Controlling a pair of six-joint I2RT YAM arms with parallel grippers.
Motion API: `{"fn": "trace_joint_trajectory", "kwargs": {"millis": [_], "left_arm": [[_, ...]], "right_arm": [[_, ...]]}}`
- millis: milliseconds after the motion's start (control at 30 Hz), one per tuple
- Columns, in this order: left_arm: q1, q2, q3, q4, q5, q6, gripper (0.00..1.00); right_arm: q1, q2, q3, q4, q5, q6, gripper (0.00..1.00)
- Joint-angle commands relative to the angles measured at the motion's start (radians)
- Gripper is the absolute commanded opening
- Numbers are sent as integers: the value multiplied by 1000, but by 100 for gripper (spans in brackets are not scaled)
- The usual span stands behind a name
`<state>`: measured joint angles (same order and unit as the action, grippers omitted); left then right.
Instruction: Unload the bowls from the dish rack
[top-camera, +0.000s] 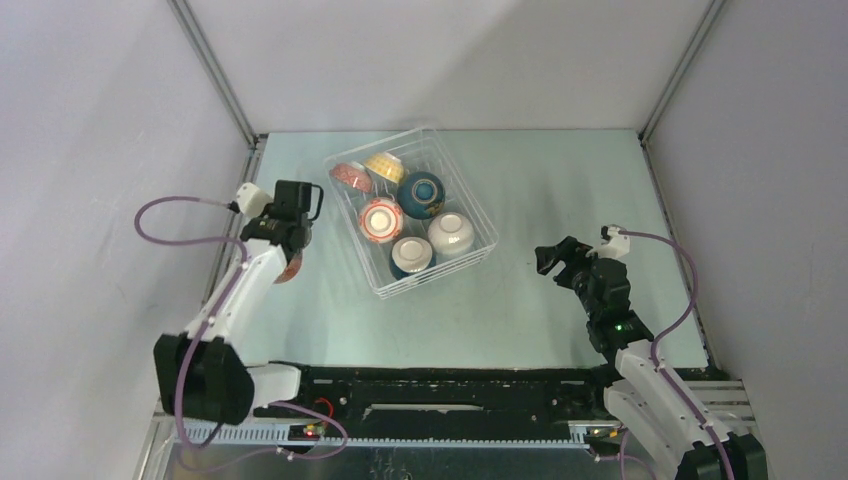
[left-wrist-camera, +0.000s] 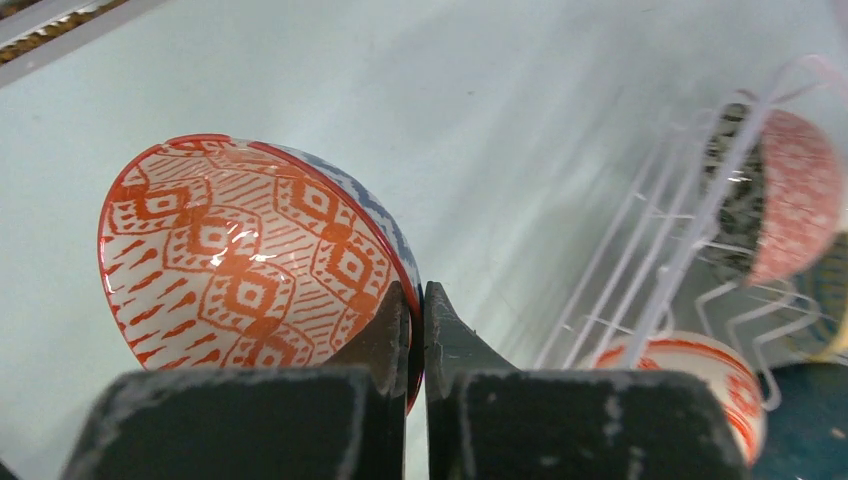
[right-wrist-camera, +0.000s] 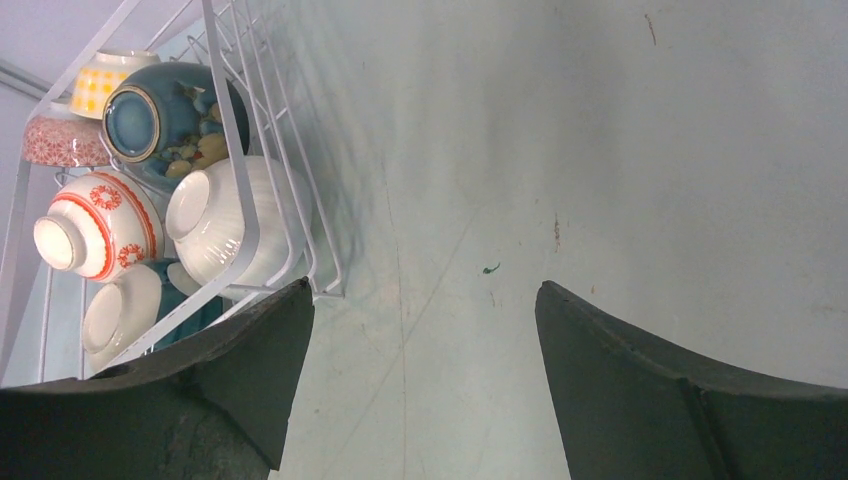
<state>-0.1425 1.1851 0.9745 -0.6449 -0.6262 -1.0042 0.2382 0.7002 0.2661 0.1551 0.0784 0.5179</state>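
Worktop (top-camera: 560, 200), pale green, carries everything. The white wire dish rack (top-camera: 467, 190) sits askew at about eleven o'clock from the worktop's middle in the top view.

Six bowls lie inside it, most of them foot-up. From the rack's centre:
- the red-patterned bowl (top-camera: 350, 177) is at ten o'clock
- the yellow bowl (top-camera: 384, 166) is at eleven
- the dark teal bowl (top-camera: 421, 194) is near the middle, toward one
- the red-ringed bowl (top-camera: 381, 220) is at nine
- the plain white bowl (top-camera: 451, 235) is at four
- the teal-and-white bowl (top-camera: 411, 256) is at six

A seventh bowl (left-wrist-camera: 240, 260), orange diamonds inside and blue outside, is out of the rack at its nine o'clock, tipped on edge. The left tool (left-wrist-camera: 415, 300) pinches its rim, one finger inside and one outside. I cannot tell whether it touches the worktop.

The right tool (right-wrist-camera: 425, 300) is at the rack's three o'clock over bare worktop, fingers spread wide with nothing between them.
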Motion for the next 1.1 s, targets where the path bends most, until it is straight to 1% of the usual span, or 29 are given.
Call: {"fn": "trace_joint_trajectory", "kwargs": {"millis": [0, 167, 333, 500, 667, 900, 967, 1067], "left_arm": [[31, 115, 176, -98, -85, -18, 0], [32, 284, 306, -182, -130, 64, 0], [31, 404, 362, -249, -115, 107, 0], [33, 472, 356, -242, -121, 116, 0], [48, 549, 391, -242, -96, 139, 1], [55, 583, 346, -240, -85, 101, 8], [71, 585, 324, -217, -58, 105, 8], [118, 577, 276, -157, 22, 123, 8]], "right_arm": [[9, -4, 24, 25, 16, -19, 89], [10, 5, 24, 34, 8, -17, 89], [10, 4, 24, 33, 9, -14, 89], [12, 4, 25, 34, 4, -16, 89], [12, -1, 25, 28, 8, -16, 89], [12, 0, 24, 30, 3, -15, 89], [12, 0, 24, 31, 2, -16, 89], [12, -4, 24, 30, 3, -16, 89]]}}
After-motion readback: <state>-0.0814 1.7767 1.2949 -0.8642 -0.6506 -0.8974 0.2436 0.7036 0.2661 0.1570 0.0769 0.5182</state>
